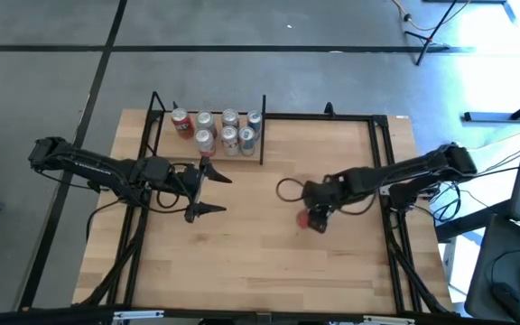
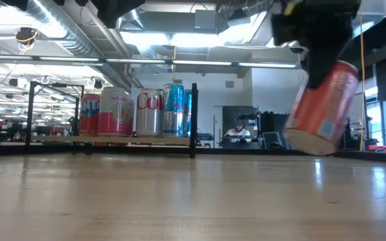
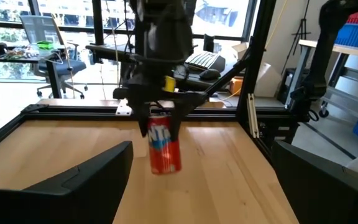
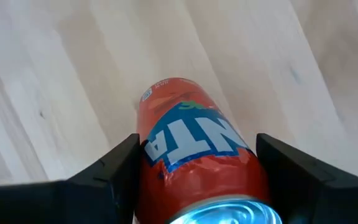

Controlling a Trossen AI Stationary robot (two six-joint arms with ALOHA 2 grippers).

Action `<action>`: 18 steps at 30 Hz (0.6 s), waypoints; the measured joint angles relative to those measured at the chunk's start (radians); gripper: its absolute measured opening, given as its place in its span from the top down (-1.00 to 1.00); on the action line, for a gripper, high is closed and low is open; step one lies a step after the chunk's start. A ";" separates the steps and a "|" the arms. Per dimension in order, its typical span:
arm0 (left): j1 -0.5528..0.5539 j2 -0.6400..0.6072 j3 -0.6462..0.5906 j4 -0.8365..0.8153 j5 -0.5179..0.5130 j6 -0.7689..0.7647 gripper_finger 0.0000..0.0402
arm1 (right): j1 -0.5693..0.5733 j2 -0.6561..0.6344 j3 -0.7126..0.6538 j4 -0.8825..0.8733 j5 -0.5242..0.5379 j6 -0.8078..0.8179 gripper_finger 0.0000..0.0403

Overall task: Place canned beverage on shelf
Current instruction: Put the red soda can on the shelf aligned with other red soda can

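The right gripper [image 1: 317,219] was seen clamped on an orange soda can [image 2: 321,108], one finger [image 4: 114,171] pressed to each side of its body just below the top rim. The can was held clear of the table [image 1: 242,262] and tilted, its base swung out from under the wrist — plainly so in the low view. It was placed right of the table's middle, well apart from the shelf [image 1: 208,155] at the far left of the tabletop, where seven cans [image 1: 217,130] were already stood in two rows between thin black rods.

The left gripper [image 1: 208,191] was spread wide with nothing between its fingers, and was parked near the shelf's front edge.

The step in hand was judged to be the carry, the pickup being done. For the next move, the can would need to be brought upright, set down on the open table, still well away from the shelf, and let go.
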 joint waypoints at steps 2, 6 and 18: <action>0.000 0.000 0.000 -0.001 0.000 0.000 -0.83 | 0.015 0.060 0.061 0.000 0.024 -0.062 -0.25; 0.000 0.000 0.000 -0.002 0.000 0.000 -0.83 | 0.046 0.196 0.217 -0.117 0.065 -0.179 -0.25; 0.000 0.000 0.000 -0.016 0.000 0.000 -0.83 | 0.175 0.558 0.635 -0.285 0.085 -0.560 -0.24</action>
